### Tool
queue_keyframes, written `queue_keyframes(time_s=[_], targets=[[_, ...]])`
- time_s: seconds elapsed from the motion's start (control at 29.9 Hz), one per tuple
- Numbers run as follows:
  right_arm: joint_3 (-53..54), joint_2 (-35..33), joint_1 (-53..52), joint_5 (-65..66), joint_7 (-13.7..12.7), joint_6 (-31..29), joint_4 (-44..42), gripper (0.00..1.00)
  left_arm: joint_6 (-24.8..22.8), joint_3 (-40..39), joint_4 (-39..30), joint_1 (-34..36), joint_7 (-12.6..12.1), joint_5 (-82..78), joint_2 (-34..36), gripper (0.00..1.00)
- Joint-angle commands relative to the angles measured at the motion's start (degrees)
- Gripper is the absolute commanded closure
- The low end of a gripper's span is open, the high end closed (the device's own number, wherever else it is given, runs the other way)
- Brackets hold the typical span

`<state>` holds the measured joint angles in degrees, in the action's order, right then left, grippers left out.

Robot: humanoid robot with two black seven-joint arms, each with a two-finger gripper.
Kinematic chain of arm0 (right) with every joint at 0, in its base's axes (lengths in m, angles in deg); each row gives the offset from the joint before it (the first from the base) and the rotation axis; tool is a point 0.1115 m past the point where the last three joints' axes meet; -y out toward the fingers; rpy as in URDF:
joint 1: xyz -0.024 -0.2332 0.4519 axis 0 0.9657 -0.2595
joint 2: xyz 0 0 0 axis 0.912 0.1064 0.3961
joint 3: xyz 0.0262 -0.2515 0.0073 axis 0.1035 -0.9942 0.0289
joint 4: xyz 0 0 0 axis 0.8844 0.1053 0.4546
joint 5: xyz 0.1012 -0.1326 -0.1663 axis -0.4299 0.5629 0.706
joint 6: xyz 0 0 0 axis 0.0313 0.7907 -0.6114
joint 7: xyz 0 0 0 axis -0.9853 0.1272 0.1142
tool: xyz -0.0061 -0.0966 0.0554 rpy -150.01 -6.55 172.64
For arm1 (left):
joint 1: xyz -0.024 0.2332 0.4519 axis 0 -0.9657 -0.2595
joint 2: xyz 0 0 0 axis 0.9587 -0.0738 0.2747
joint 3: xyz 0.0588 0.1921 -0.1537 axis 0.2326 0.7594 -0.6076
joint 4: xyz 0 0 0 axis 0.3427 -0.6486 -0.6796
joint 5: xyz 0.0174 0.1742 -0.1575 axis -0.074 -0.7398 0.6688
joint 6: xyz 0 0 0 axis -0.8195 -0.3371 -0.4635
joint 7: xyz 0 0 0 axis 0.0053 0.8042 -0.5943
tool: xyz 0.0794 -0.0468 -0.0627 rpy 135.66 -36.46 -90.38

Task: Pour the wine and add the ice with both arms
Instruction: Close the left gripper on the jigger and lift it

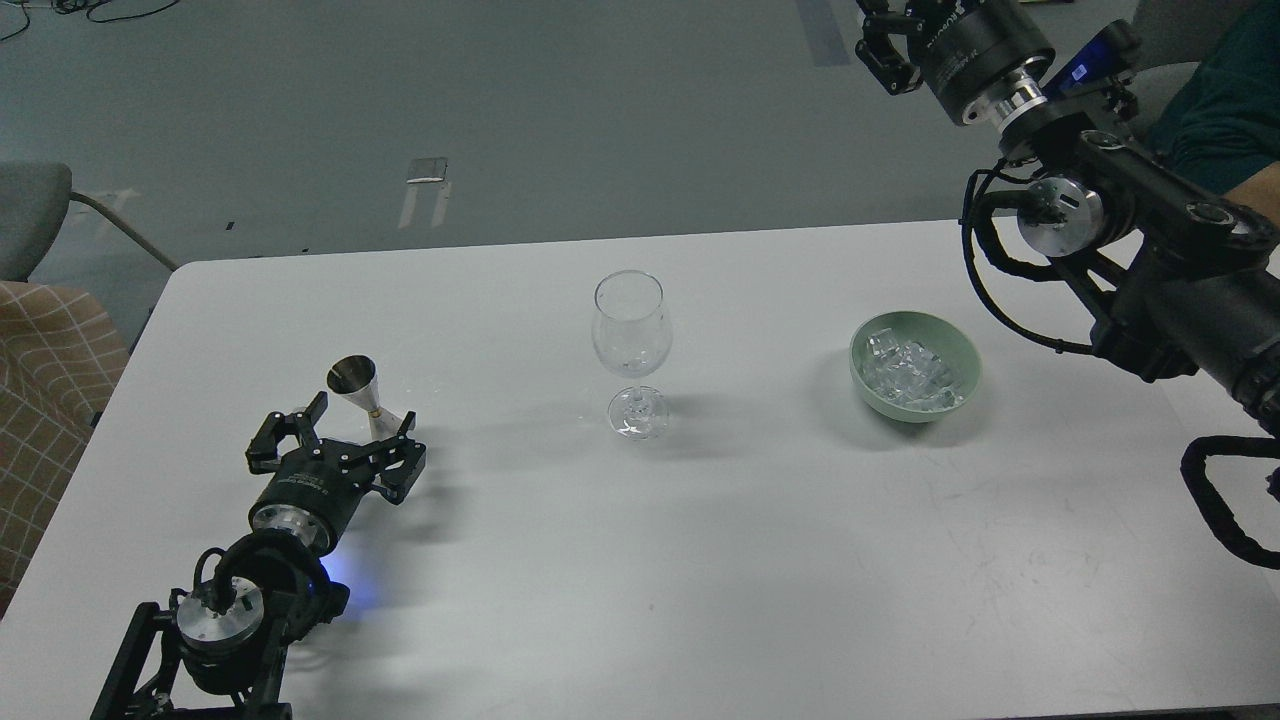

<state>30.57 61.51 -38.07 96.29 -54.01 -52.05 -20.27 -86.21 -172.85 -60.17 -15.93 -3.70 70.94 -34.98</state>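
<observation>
on the white desk point(560, 560) stood a clear wine glass point(630, 350), upright and empty, near the middle. to its right, well apart, sat a pale green bowl point(915, 367) with the ice point(910, 375) heaped inside it, clear cubes filling most of the hollow. to the glass's left, a small steel jigger point(358, 388) stood upright with its wide mouth up.

the left arm point(250, 580) came in from the lower left corner and lay low over the desk. its hand point(345, 425) was spread open just beside the jigger, one finger point(300, 415) to the jigger's left and the other to its lower right, so the jigger's base sat about between the tips; whether either finger touched it could not be told. nothing was clamped.

the right arm point(1150, 260) came in from the right edge and rose high, beyond the desk's far corner and well away from the bowl. its hand point(885, 45) was at the top edge of the view, dark and partly cut off, so its opening could not be told.

a grey chair point(35, 220) stood off the desk's far left corner.
</observation>
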Motion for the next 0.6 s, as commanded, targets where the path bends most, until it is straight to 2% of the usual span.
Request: queue_keyframes(time_s=[0.0, 0.2, 0.27, 0.33, 0.47, 0.54, 0.57], targets=[[0.0, -0.01, 0.05, 0.0, 0.0, -0.06, 0.0, 0.0, -0.15, 0.09, 1.69, 1.24, -0.06, -0.42, -0.18, 0.02], [0.0, -0.19, 0.05, 0.0, 0.0, -0.06, 0.0, 0.0, -0.07, 0.09, 6.09, 5.03, 0.02, -1.13, 0.0, 0.06], [0.0, -0.45, 0.05, 0.0, 0.0, 0.03, 0.0, 0.0, -0.07, 0.09, 6.97, 5.64, 0.02, -1.13, 0.0, 0.14], [0.0, -0.54, 0.05, 0.0, 0.0, -0.06, 0.0, 0.0, -0.07, 0.18, 7.24, 5.73, 0.02, -1.13, 0.0, 0.3], [0.0, -0.71, 0.05, 0.0, 0.0, 0.03, 0.0, 0.0, -0.16, 0.18, 7.33, 6.08, 0.11, -1.13, 0.0, 0.38], [0.0, -0.71, 0.05, 0.0, 0.0, -0.06, 0.0, 0.0, -0.24, 0.18, 7.76, 6.08, 0.81, -1.21, 0.26, 0.47], [0.0, -0.71, 0.14, 0.0, 0.0, 0.03, 0.09, 0.0, -0.24, 0.18, 7.77, 6.08, 0.9, -1.21, 0.26, 0.48]])
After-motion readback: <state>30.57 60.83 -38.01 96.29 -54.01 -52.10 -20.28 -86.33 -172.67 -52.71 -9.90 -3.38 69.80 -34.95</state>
